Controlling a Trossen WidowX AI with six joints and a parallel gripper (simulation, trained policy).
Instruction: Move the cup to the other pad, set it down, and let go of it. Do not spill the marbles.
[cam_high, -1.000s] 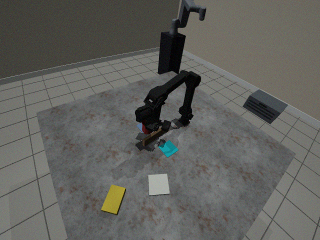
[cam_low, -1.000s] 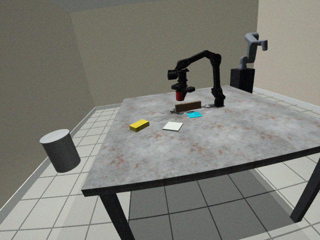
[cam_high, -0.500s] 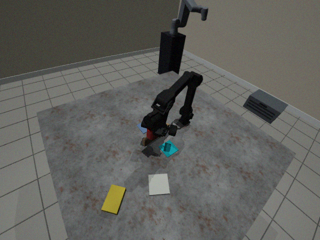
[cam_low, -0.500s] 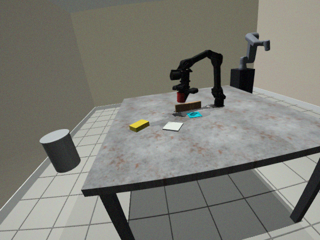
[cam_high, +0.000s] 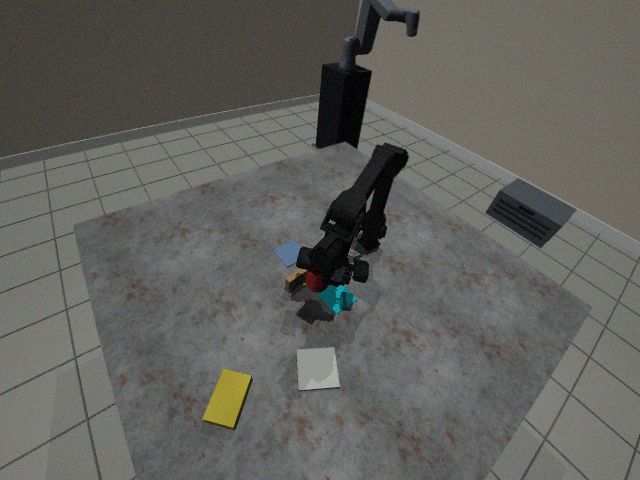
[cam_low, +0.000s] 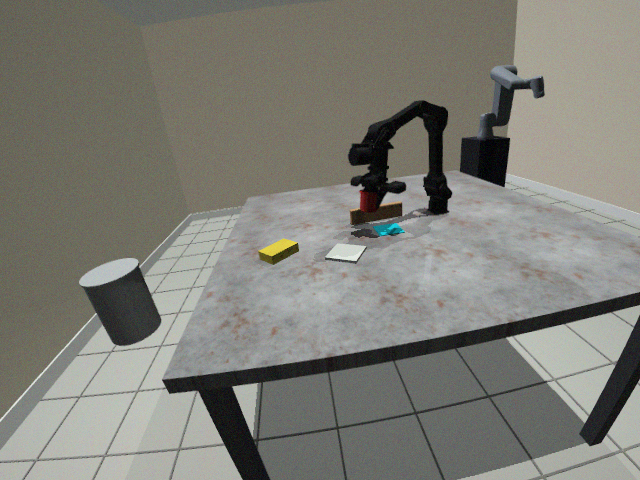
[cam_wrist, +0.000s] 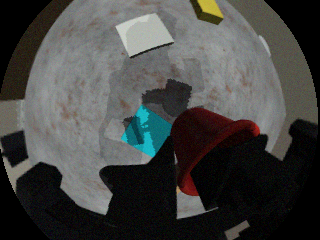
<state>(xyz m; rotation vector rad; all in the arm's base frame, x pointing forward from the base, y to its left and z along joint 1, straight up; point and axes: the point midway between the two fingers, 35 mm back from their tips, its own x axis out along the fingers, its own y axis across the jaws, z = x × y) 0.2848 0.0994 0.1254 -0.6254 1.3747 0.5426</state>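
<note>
The red cup (cam_high: 315, 281) (cam_low: 368, 201) (cam_wrist: 197, 132) hangs in the air, about upright, with its rim toward the wrist camera. My gripper (cam_high: 327, 274) (cam_low: 376, 199) (cam_wrist: 174, 138) is shut on the cup's wall. The cup is above the table near the cyan pad (cam_high: 328, 296) (cam_low: 381, 230) (cam_wrist: 158, 131), not on it. The blue pad (cam_high: 286, 253) lies behind the wooden bar, partly hidden by the arm in the top view. No marbles can be made out; the cup's inside is hidden by the finger.
A wooden bar (cam_high: 294, 281) (cam_low: 385, 212) stands on the table close to the cup, between the blue and cyan pads. A white square (cam_high: 316, 361) (cam_low: 345, 252) (cam_wrist: 145, 34) and a yellow block (cam_high: 227, 397) (cam_low: 279, 249) (cam_wrist: 207, 10) lie farther out from the arm's base.
</note>
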